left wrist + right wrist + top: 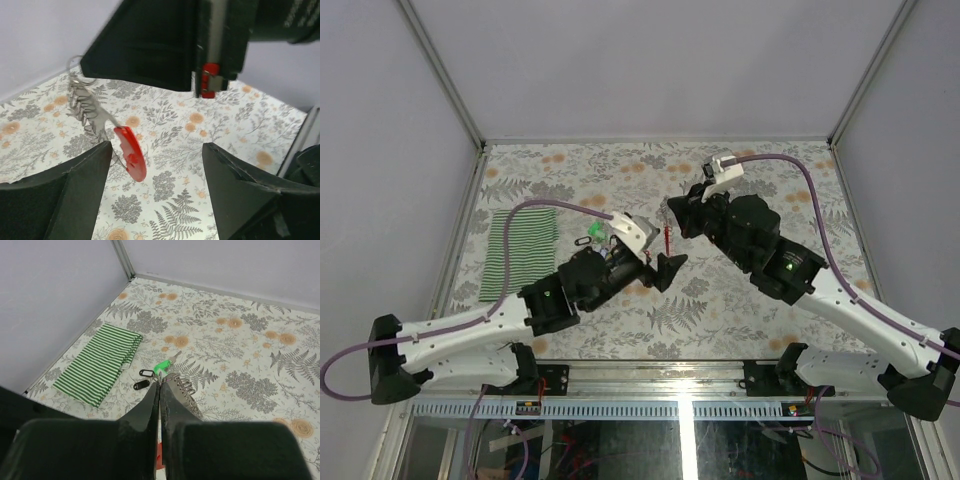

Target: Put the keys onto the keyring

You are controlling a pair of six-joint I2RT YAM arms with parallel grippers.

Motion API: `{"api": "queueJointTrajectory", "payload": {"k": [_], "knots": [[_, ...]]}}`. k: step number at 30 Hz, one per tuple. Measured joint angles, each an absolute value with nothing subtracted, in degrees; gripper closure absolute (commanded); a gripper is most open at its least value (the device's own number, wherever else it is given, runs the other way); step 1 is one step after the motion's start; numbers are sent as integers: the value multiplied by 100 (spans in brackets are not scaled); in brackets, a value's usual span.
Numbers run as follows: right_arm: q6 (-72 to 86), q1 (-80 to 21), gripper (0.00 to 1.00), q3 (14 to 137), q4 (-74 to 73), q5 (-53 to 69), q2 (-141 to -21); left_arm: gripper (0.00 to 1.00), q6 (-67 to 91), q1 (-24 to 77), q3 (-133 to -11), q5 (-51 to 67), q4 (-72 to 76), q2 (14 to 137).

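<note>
The left gripper (156, 146) sits high over the table (225, 120). Its fingers are spread wide and hold nothing. A red tag (131, 152) on a metal blade hangs before the gap, nearer the left finger. The blade hangs below a wire coil (87, 107), and the coil hangs from the keyring (74, 74).

The right gripper (159, 389) is above the left gripper. Its fingers are pressed together and pinch the keyring at their tips. In the top view the two grippers face each other near table centre, with the red tag between them.

On the table lie a green key (162, 365) and, just beside it, two black tags (146, 373). The blades of the black tags are too small to make out. These three lie between the grippers and the cloth (97, 362), apart from the cloth.
</note>
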State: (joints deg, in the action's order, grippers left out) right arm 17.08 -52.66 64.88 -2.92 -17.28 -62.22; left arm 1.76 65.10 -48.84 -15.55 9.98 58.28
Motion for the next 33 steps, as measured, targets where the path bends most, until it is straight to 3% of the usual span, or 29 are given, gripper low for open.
{"api": "queueJointTrajectory", "payload": {"k": [3, 8, 13, 26, 33], "knots": [[1774, -5266, 100, 6532, -392, -1732, -6235, 29, -196, 6882, -4965, -2130, 1083, 6187], [1844, -5266, 100, 6573, -436, -1732, -6235, 48, -803, 7244, -5142, -3221, 1378, 6751], [1907, -5266, 100, 6573, -471, -1719, -6222, 59, -1155, 7336, -5170, -4023, 1671, 6995], [1999, -5266, 100, 6573, -493, -1590, -5935, 94, -1431, 7349, -5162, -4731, 2119, 6923], [1986, -5269, 100, 6573, -506, -1262, -5706, 97, -1448, 7352, -5081, -4580, 2027, 6431]]}}
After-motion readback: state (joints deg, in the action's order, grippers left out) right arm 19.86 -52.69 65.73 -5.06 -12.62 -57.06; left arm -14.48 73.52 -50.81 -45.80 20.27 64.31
